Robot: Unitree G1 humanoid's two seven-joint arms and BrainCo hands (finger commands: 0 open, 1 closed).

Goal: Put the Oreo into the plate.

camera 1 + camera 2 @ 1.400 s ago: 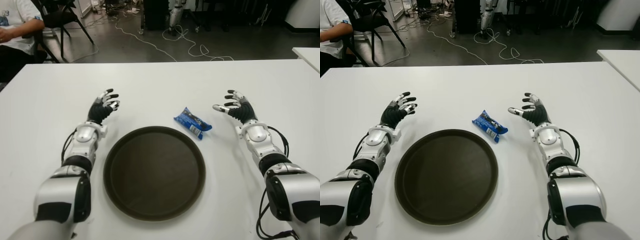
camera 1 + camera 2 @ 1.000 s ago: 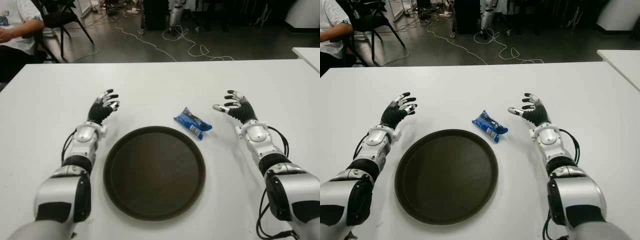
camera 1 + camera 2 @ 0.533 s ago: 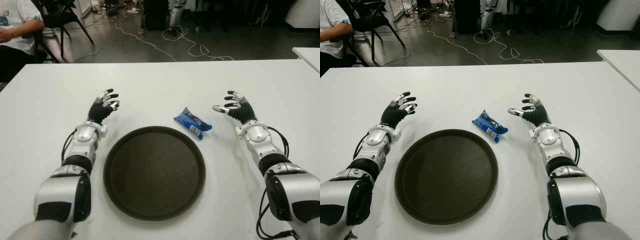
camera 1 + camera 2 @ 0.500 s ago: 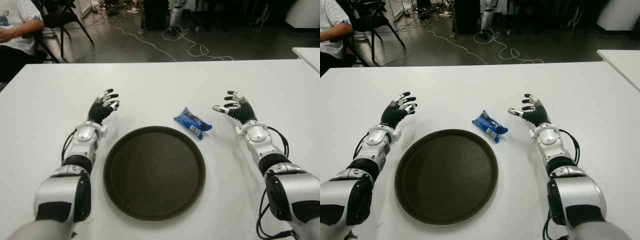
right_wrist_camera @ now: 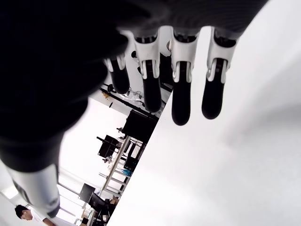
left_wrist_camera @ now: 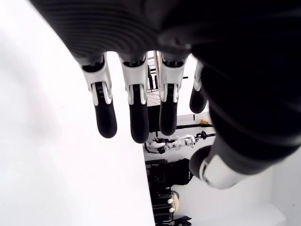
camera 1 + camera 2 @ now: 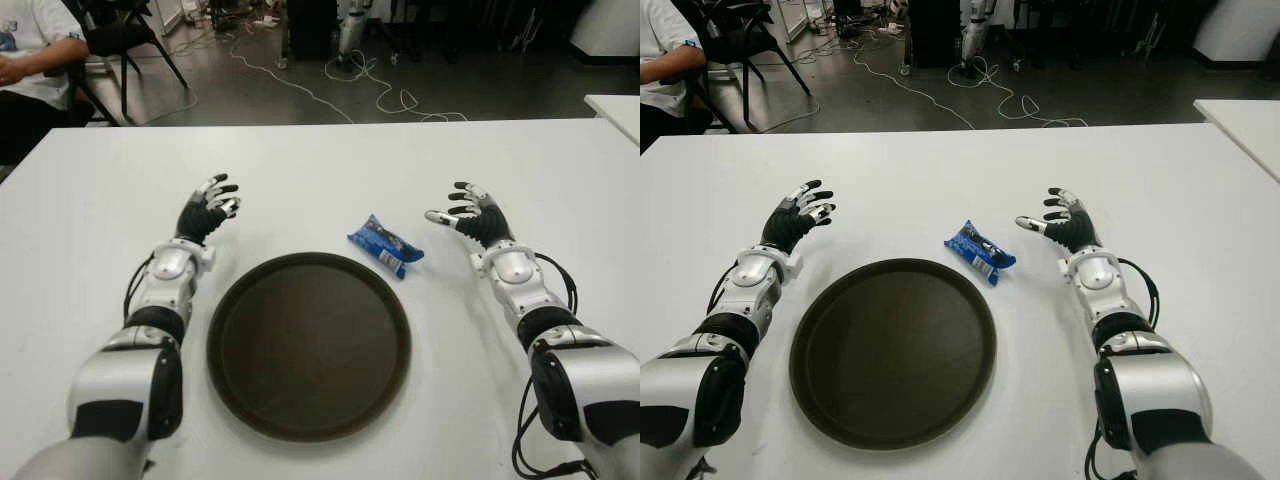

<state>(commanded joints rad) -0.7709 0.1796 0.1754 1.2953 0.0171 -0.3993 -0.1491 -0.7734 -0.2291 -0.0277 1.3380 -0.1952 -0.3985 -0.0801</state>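
Oreo packet (image 7: pixel 385 246) lies at the brown tray's (image 7: pixel 240 300) 2 o'clock; right hand (image 7: pixel 472 217) and left hand (image 7: pixel 206 212) flank them, fingers spread, empty.

Both arms wear glossy silver-white shells over black joints, broad at the upper segments and slimmer toward the wrists. A thin black cable loops beside each forearm. The left hand (image 7: pixel 206 213) and right hand (image 7: pixel 475 217) have black ribbed palms. Their fingers (image 6: pixel 133 115) are black and rounded at the tips, each with a white knuckle housing behind the tip; 4 show side by side in each wrist view.
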